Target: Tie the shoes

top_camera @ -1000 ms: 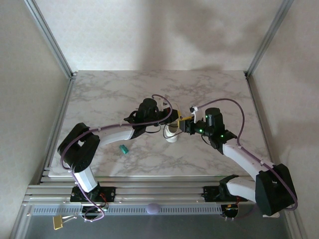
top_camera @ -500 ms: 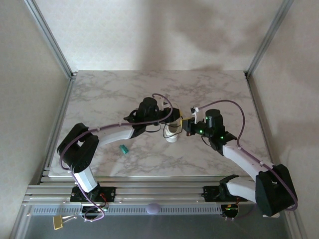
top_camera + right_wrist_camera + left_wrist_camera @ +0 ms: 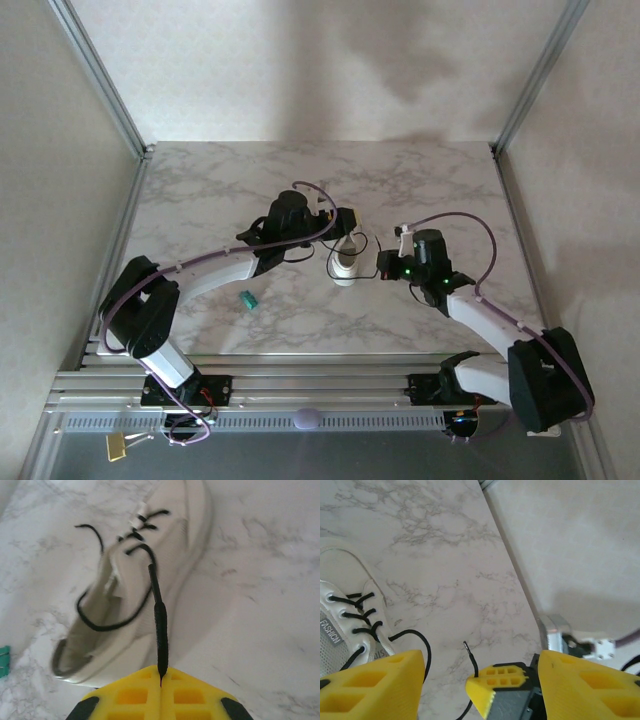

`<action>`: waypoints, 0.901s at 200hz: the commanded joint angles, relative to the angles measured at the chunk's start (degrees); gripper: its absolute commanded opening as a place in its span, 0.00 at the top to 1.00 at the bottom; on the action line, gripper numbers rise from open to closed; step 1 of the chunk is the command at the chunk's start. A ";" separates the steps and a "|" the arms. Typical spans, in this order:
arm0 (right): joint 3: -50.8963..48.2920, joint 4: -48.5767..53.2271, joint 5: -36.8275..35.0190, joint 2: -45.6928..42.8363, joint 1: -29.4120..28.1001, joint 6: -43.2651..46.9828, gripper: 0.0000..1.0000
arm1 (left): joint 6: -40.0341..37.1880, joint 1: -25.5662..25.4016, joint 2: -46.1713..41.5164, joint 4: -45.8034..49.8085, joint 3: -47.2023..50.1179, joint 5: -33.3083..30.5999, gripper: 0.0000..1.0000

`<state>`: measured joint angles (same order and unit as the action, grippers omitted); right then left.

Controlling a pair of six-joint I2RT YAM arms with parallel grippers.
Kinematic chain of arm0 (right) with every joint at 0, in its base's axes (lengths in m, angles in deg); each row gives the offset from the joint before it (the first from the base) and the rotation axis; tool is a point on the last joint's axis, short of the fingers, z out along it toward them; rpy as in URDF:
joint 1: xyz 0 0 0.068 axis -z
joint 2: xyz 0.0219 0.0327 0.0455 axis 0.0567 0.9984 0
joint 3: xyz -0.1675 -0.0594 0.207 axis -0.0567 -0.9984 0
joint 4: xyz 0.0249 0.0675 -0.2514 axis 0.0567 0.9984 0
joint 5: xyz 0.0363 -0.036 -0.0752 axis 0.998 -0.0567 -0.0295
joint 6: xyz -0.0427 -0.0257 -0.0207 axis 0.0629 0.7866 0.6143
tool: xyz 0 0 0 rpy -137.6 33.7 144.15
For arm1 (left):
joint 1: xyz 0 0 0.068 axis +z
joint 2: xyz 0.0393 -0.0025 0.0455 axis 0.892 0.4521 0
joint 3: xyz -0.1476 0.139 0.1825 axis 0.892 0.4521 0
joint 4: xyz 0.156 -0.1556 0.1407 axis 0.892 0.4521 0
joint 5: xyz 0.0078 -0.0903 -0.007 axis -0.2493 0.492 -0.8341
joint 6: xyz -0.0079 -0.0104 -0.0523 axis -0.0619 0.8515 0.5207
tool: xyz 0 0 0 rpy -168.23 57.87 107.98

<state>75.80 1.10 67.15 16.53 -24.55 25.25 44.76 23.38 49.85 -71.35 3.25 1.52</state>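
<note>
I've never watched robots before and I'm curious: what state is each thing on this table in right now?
sneaker, on the table, not tied.
laces, unknotted; one strand pulled straight, the rest slack.
left end effector, open, holding nothing.
right end effector, shut, pinching the straight lace strand.
teal object, lying on the table, apart from the sneaker.

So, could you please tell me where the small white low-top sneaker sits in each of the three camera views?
Top external: the small white low-top sneaker is at table centre, between the two arms' tips.
Left wrist: at the left edge, laced eyelets showing.
Right wrist: upper centre, lying diagonally.
Shared landmark: its thin black lace, criss-crossed over the tongue.
</note>
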 commanded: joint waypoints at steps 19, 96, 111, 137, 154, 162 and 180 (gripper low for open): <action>0.05 -4.10 3.67 6.66 1.82 -0.94 1.00 | -0.79 0.19 1.18 0.60 -0.20 -0.30 0.41; -0.12 -20.42 14.64 16.99 3.01 0.66 1.00 | -0.23 0.20 1.78 0.07 0.33 -0.01 0.42; -0.20 -23.16 16.67 18.17 2.97 0.70 1.00 | -0.16 0.20 2.01 -0.09 0.24 0.10 0.42; -0.75 -27.18 19.43 19.35 3.02 0.64 1.00 | 0.12 0.20 2.56 -0.19 0.15 0.30 0.42; -0.72 -27.66 20.80 19.94 3.02 1.00 1.00 | 0.35 0.19 3.03 -0.28 0.06 0.39 0.42; -0.59 -27.72 21.36 20.21 2.94 1.22 1.00 | 0.52 0.17 3.19 -0.45 -0.02 0.58 0.42; -0.76 -28.67 21.93 20.43 3.02 1.36 1.00 | 0.74 0.15 3.67 -0.81 -0.18 0.77 0.42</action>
<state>75.73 -24.06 86.21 35.98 -21.86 25.46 44.87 23.38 52.42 -71.37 3.25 1.72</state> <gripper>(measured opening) 0.038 0.584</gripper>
